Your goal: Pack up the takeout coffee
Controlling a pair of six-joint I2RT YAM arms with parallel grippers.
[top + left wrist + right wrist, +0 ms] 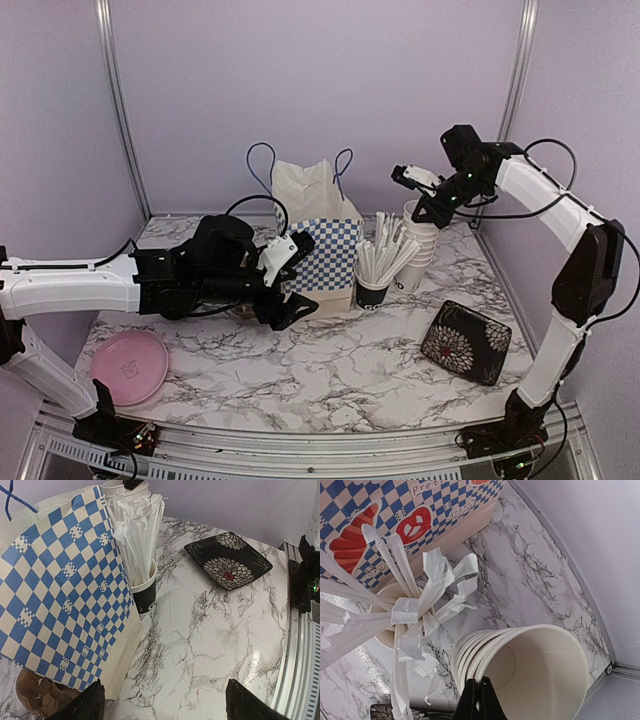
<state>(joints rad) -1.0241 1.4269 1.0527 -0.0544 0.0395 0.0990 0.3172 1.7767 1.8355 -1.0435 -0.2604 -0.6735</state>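
Far left, a pink plate (130, 365) sits out of the way. The left pincer (164, 695) hangs well above the table with its fingers wide apart and nothing in it, right by the checkered bag (325, 250). The brown carrier (35, 697) peeks out at the bag's foot, so that's probably its target. Next comes a black cup of straws (375, 285), then the stack of paper cups (420, 248). The right pincer (479, 700) is clamped on the rim of the top cup (540, 675), I'd guess to peel it off. A flowered dish (465, 340) is far right. The surface (330, 380) is marble-look, the walls (300, 90) lilac with metal posts (118, 100).
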